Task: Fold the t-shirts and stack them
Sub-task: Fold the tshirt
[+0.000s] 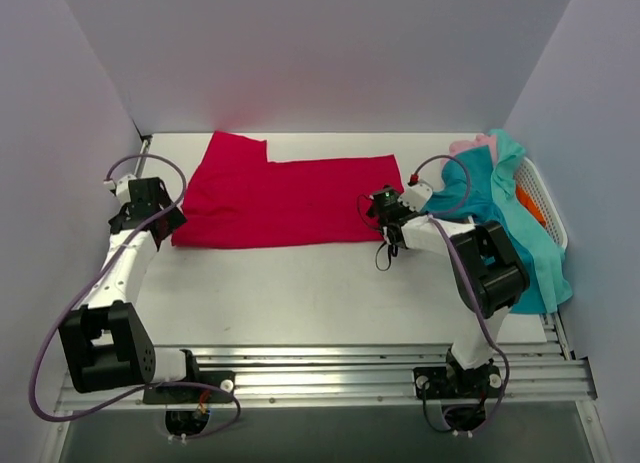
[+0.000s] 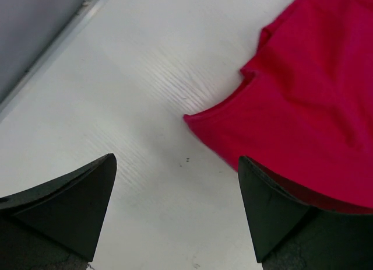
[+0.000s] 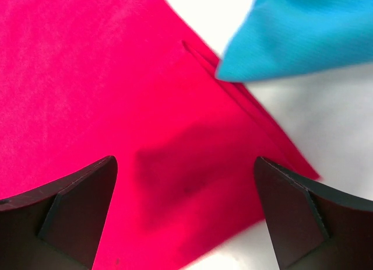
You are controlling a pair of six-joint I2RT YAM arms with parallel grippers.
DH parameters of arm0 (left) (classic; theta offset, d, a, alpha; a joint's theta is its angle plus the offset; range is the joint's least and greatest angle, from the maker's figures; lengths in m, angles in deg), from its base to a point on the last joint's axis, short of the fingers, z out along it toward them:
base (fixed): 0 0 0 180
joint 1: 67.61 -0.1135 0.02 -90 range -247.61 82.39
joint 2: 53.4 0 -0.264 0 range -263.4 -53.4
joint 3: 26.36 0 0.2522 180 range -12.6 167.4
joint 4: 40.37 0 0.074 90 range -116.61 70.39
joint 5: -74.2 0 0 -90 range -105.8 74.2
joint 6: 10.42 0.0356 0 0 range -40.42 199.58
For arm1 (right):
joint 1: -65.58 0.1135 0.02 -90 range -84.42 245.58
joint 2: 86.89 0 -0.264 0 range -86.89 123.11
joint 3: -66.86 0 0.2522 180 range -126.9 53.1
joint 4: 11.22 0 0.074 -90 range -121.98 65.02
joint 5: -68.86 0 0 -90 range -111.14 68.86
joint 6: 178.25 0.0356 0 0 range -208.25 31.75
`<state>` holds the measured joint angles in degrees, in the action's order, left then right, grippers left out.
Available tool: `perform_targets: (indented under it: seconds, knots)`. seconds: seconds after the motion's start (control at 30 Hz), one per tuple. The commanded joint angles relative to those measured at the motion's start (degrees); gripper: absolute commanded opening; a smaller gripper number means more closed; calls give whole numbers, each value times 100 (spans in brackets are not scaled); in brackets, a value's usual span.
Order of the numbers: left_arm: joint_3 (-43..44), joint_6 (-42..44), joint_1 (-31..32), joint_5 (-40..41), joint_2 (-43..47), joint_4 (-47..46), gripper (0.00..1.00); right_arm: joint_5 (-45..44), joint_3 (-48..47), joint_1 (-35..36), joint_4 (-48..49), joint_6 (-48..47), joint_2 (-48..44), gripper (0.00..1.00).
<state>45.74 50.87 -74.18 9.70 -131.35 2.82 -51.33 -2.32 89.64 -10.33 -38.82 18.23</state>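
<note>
A crimson red t-shirt point(image 1: 285, 198) lies flat across the far half of the table, folded into a long band with one sleeve sticking out at the back left. My left gripper point(image 1: 166, 219) is at its left end and stands open. In the left wrist view the left gripper point(image 2: 176, 160) has bare table between its jaws, and the red t-shirt point(image 2: 303, 95) lies beside the right finger. My right gripper point(image 1: 384, 215) is open over the shirt's right end. The right wrist view shows the right gripper point(image 3: 185, 160) above a corner of the red t-shirt point(image 3: 116, 89), holding nothing. Teal t-shirts point(image 1: 510, 218) and a pale pink one point(image 1: 478, 143) hang over the basket.
A white slotted basket point(image 1: 548, 205) stands at the right edge with something orange inside. A teal fold point(image 3: 297, 31) lies just past the red shirt's corner. Grey walls close in the table on the left, back and right. A metal rail point(image 1: 320, 373) runs along the near edge.
</note>
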Motion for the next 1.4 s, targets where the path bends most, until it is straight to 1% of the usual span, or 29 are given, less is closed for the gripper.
perform_targets:
  seconds: [0.0,0.07,0.1,0.2,0.3,0.43,0.53,0.6,0.67,0.7,0.77,0.8,0.87,0.9,0.93,0.97,1.0,1.03,1.07,1.1,1.17,1.2,1.23,1.27,1.3,1.33,1.37]
  knots:
    - [-297,-170,24,-1169,-140,-816,94,-241,58,99,-673,163,-562,99]
    - [-350,-249,50,-1458,-412,-956,94,-346,84,161,-806,216,-755,100]
    - [-376,-293,76,-1729,-509,-1018,94,-347,127,170,-859,251,-826,100]
    - [-464,-407,217,-2013,-853,-1202,94,-469,356,266,-937,330,-1133,100]
    - [-535,-495,419,-1944,-1037,-1335,94,-627,602,372,-1034,418,-1380,100]
    - [-430,-530,481,-1943,-1213,-1317,94,-707,813,416,-1061,454,-1617,100]
    - [-79,-452,481,-1978,-1266,-1308,94,-603,726,407,-869,235,-1740,100]
    - [412,-408,481,-1987,-1345,-1160,94,-488,455,416,-579,-195,-1820,100]
    - [851,-337,464,-2092,-1617,-1071,94,-312,130,398,-516,-634,-1741,100]
    - [1385,-250,437,-2127,-1757,-932,94,-285,-290,381,-612,-732,-1680,100]
    - [1976,-162,385,-2267,-2319,-677,94,-242,-723,346,-840,-943,-1435,100]
    - [2553,-109,341,-2303,-2512,-623,94,-215,-1055,311,-868,-1005,-1363,100]
    - [3153,-74,297,-2382,-3197,-378,94,-119,-1286,284,-798,-1137,-1170,100]
    - [3800,-56,270,-2383,-3435,-298,94,-57,-1374,249,-771,-1242,-1100,100]
    - [4129,-12,227,-2452,-3942,-228,94,13,-1523,171,-745,-1278,-942,100]
    - [4463,32,209,-2505,-4217,-149,94,196,-1585,118,-623,-1321,-845,100]
    - [5153,102,182,-2549,-4472,-70,94,311,-1638,65,-570,-1391,-766,100]
    - [5526,128,165,-2550,-5022,35,94,426,-1752,-40,-491,-1427,-556,100]
    - [5895,155,139,-2689,-5289,202,94,662,-1805,-93,-299,-1471,-441,100]
    - [6638,164,121,-2760,-5831,282,94,795,-1867,-137,-201,-1576,-301,100]
    - [7398,199,51,-2900,-6352,440,94,1119,-2130,-252,-34,-1655,139,100]
    - [7793,199,33,-3075,-6886,519,94,1234,-2218,-278,19,-1812,419,100]
    - [8685,199,-2,-3138,-7152,642,94,1331,-2358,-287,124,-1892,526,100]
    - [9155,156,-11,-3182,-7407,1069,94,1367,-2360,-287,212,-1971,623,100]
    - [9586,112,-20,-3165,-7749,1326,94,1428,-2316,-278,344,-2059,711,100]
    - [9868,85,-20,-3156,-7779,1494,94,1437,-2246,-270,502,-2156,729,100]
    - [9810,85,24,-3104,-7683,1539,94,1411,-2132,-278,642,-2148,747,100]
